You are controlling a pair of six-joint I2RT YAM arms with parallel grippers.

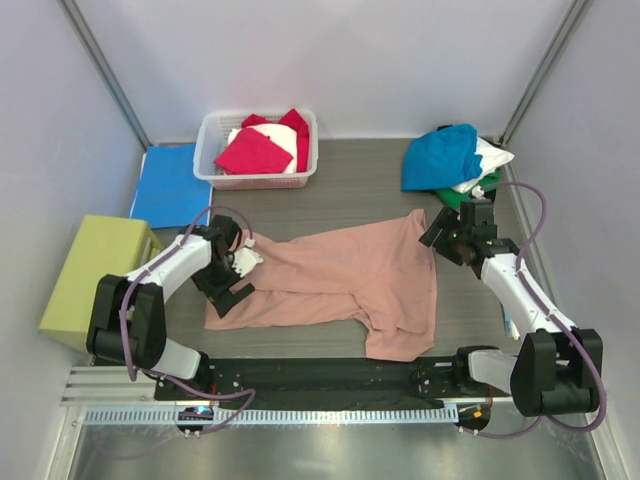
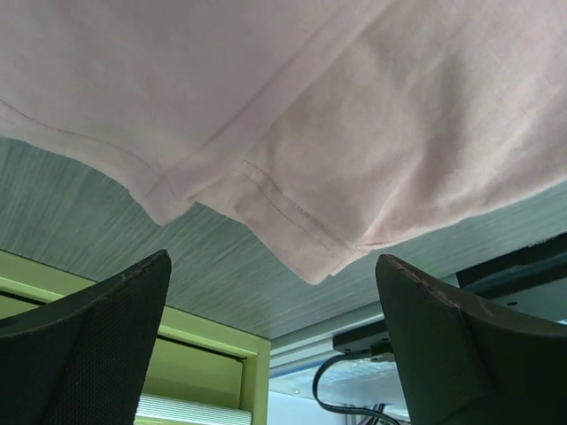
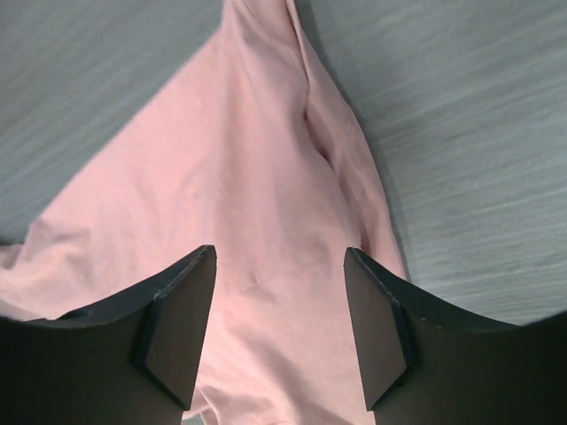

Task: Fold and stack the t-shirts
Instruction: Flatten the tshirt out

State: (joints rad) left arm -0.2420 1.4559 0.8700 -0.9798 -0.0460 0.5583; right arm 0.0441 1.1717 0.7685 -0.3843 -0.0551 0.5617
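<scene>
A dusty-pink t-shirt lies spread, partly rumpled, in the middle of the table. My left gripper is at its left edge, open and empty. In the left wrist view a hemmed corner of the shirt lies just beyond the open gripper. My right gripper is at the shirt's upper right corner, open and empty. In the right wrist view the pink cloth fills the space under the open gripper. Magenta and white shirts lie in a basket. A teal-blue shirt tops a pile at the back right.
The white basket stands at the back left. A flat blue folder lies beside it. A yellow-green box stands at the left edge. The pile at the back right also shows white and green cloth.
</scene>
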